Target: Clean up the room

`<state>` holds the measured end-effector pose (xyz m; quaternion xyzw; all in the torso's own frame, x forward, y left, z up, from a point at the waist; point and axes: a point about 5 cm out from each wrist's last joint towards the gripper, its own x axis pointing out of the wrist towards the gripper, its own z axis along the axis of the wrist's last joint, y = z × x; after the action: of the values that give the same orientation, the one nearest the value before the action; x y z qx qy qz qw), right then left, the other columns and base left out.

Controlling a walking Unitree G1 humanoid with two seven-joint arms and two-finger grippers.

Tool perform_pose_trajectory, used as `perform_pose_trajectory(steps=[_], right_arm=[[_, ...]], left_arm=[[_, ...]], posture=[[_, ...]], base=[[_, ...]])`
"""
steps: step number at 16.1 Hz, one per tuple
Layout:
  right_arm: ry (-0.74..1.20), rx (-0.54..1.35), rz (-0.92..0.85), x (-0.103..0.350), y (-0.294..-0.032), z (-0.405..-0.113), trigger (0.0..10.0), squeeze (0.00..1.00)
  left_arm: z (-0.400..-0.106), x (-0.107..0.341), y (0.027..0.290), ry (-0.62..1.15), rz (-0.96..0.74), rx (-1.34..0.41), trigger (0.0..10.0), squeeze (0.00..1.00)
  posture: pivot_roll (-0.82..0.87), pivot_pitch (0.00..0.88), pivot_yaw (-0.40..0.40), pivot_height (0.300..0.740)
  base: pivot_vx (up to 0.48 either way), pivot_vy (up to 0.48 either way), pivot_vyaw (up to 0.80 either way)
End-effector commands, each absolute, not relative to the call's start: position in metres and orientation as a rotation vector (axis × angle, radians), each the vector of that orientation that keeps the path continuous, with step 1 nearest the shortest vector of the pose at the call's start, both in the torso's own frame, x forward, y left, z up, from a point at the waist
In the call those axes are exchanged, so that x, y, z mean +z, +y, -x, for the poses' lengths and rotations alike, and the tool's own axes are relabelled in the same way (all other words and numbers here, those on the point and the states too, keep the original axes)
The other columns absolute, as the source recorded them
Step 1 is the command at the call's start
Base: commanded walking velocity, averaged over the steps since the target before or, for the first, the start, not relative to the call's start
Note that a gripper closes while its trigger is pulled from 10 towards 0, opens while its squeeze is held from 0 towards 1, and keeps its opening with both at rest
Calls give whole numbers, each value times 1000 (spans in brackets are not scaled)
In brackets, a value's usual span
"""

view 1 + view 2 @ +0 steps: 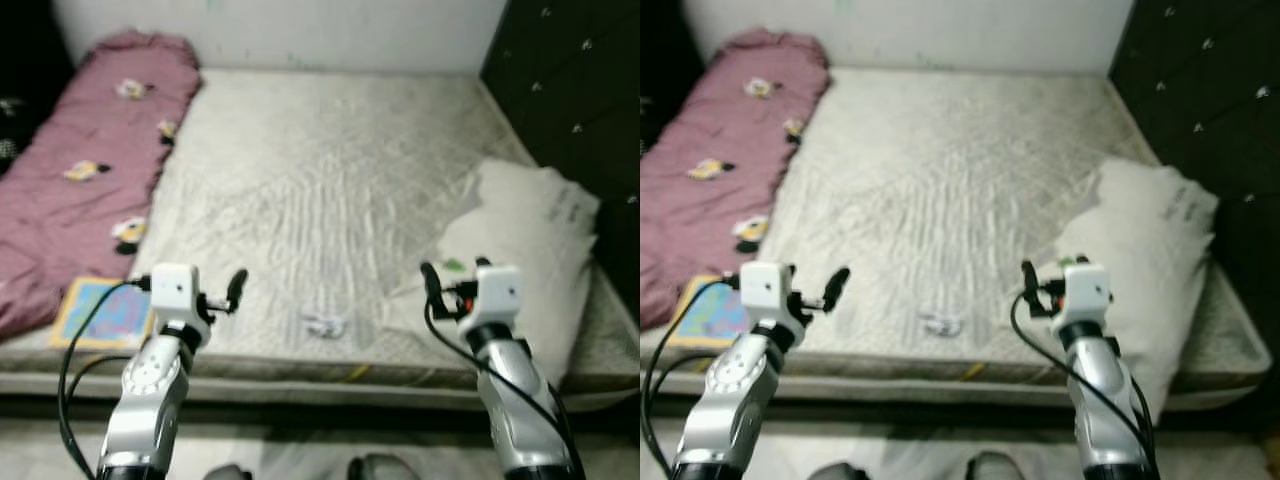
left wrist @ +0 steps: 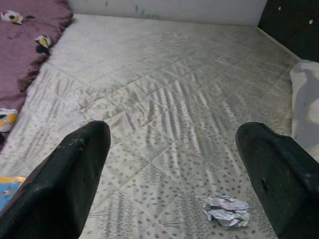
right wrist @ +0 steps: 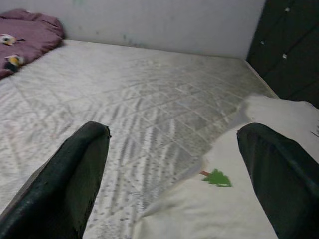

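A small crumpled silver wrapper [image 1: 325, 325] lies on the bare quilted mattress [image 1: 330, 170] near its front edge, between my two arms. My left gripper [image 1: 234, 288] hovers over the front edge to the wrapper's left. In the left wrist view its fingers [image 2: 79, 164] stand wide apart with nothing between them, and the wrapper [image 2: 227, 211] lies just ahead. My right gripper [image 1: 452, 275] is raised over the front right of the mattress, at the edge of a white pillow [image 1: 530, 240]. It is open and empty, with its fingers [image 3: 276, 169] spread over the pillow [image 3: 219, 204].
A pink blanket with cartoon prints [image 1: 90, 160] lies along the mattress's left side. A colourful book [image 1: 100, 312] sits at the front left corner. A dark tufted panel [image 1: 570, 80] rises on the right, and a pale wall [image 1: 300, 25] runs along the back.
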<state>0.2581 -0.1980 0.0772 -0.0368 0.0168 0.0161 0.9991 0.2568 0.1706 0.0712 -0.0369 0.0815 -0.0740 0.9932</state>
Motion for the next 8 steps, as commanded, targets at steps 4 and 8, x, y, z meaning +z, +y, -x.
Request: perform_pose_trajectory(steps=[4, 8], right_arm=[[18, 23, 81, 82, -199, -258, 10000, 0], [24, 48, 97, 83, -200, -261, 10000, 0]], left_arm=[[-259, 73, 171, 146, 79, -171, 10000, 0], [-259, 75, 175, 135, 81, -166, 10000, 0]], posture=[[-57, 45, -1, 740], [-48, 51, -24, 740]], base=[[0, 0, 0], [289, 0, 0]])
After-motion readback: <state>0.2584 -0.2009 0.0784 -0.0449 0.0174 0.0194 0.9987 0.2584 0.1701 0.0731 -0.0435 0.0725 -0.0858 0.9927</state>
